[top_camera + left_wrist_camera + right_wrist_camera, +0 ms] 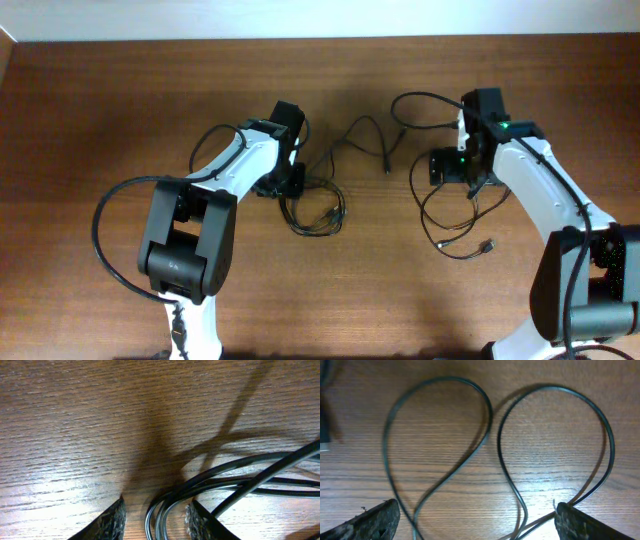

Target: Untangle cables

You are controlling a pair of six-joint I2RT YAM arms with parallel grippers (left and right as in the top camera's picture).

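Thin black cables lie on the wooden table. A small coil sits at the centre, and a strand runs from it up towards the right. Loose loops with a plug end lie at the right. My left gripper is at the coil's left edge. In the left wrist view its fingers are open and straddle several cable strands, with a gap on the left side. My right gripper is wide open just above two cable loops and holds nothing.
The wooden table ends at a pale wall along the top. Thick black arm cables arc beside the left arm and over the right arm. A dark plug-like object sits at the left edge of the right wrist view.
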